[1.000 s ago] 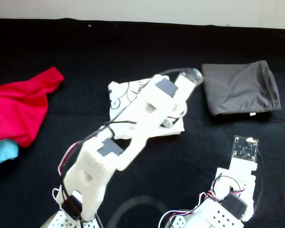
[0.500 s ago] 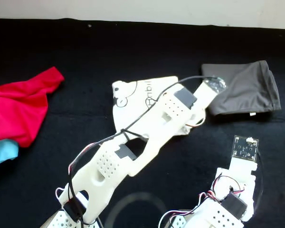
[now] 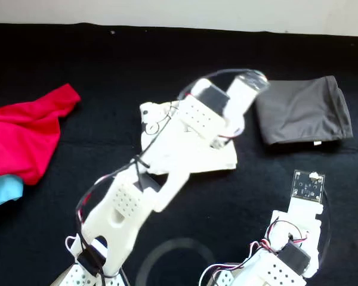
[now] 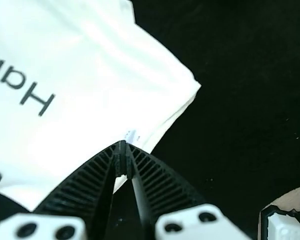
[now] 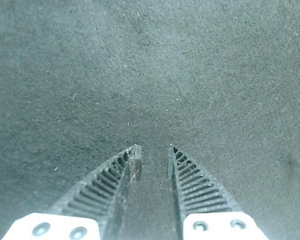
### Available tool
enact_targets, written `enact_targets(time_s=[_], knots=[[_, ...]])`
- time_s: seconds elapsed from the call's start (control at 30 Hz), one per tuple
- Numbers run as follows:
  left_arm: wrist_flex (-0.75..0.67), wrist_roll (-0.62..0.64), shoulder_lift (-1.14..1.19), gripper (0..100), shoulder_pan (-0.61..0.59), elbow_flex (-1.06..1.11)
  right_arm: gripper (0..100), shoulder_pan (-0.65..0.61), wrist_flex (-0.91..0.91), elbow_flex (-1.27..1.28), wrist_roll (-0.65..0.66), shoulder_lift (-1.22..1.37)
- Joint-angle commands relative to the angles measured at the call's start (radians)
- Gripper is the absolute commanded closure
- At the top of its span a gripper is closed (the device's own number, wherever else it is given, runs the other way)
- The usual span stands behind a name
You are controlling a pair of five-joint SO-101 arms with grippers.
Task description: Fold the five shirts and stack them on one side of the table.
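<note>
Your left claw [image 4: 124,150] tips pressed together at white shirt [image 4: 85,70] hem; pinch unclear. Arm has swung toward folded grey shirt [image 3: 301,110] and back. White shirt nudged, mid-counter, near grey, not stacked. Right claw [image 5: 152,150] narrowly parted over counter [image 5: 190,60].

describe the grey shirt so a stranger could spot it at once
On the black table, look right of the white shirt in the middle. The grey shirt lies there as a neat folded rectangle, the only dark one; the red shirt and blue shirt lie crumpled at the left edge.
</note>
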Motion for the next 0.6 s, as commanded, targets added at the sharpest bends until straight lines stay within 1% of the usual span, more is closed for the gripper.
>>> enact_targets(time_s=[0.0, 0.13, 0.2, 0.27, 0.33, 0.37, 0.43, 0.57], knots=[[0.028, 0.006, -0.099, 99, -0.062, -0.035, 89.9, 0.010, -0.001, 0.125, -0.012, -0.015], [0.031, 0.006, -0.223, 99, -0.091, 0.073, 89.6, 0.007, 0.001, 0.124, -0.006, -0.021], [0.031, 0.006, -0.315, 99, -0.111, 0.193, 89.6, -0.007, 0.004, 0.067, -0.005, -0.019], [0.031, 0.006, -0.415, 99, -0.139, 0.346, 89.6, -0.030, 0.047, -0.036, -0.005, -0.012], [0.026, 0.005, -0.495, 99, -0.170, 0.503, 89.6, -0.079, 0.091, -0.150, -0.009, -0.010], [-0.006, 0.005, -0.529, 99, -0.183, 0.582, 89.6, -0.108, 0.107, -0.199, -0.009, -0.010], [-0.135, 0.005, -0.579, 99, -0.196, 0.754, 89.6, -0.157, 0.117, -0.269, -0.011, -0.008], [-0.359, 0.005, -0.645, 99, -0.194, 1.036, 89.6, -0.193, 0.116, -0.343, -0.011, -0.008]])
